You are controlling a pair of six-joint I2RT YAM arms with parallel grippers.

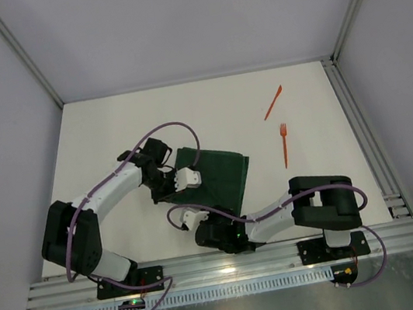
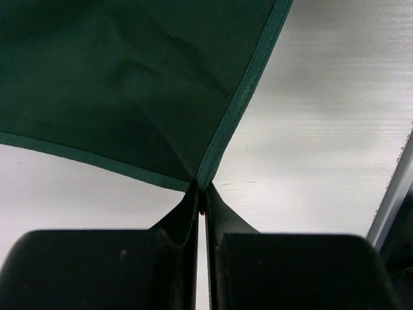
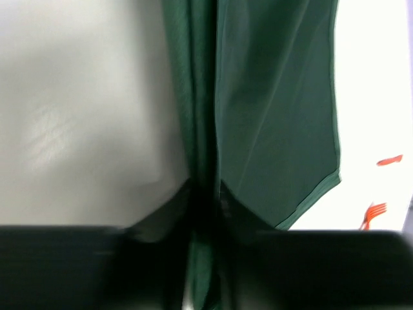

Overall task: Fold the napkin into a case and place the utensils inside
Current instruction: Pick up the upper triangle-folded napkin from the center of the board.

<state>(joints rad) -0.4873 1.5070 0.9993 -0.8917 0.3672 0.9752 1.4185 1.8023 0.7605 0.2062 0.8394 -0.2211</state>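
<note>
Overhead view, left to right. The left gripper [image 1: 169, 178] sits at the left edge of the dark green square cloth napkin [image 1: 222, 176], which lies folded on the white table [image 1: 108, 131] near its centre. In the left wrist view, the black fingers [image 2: 184, 223] are pressed together on a hemmed corner of the napkin [image 2: 129, 84], which fans out and upward from the fingertips.

The right gripper [image 1: 189, 219] reaches in from the near edge to the napkin's lower right corner. In the right wrist view, blurred, its fingers [image 3: 171, 210] stand close on either side of a bunched vertical fold of the cloth [image 3: 271, 116], apparently pinching it.

To the right, well apart from the napkin, lie the two utensils: a thin bright orange plastic knife-like piece [image 1: 273, 103] farther back, lying diagonally, and an orange plastic fork [image 1: 284, 146] just nearer, tines pointing away from the arms.
</note>
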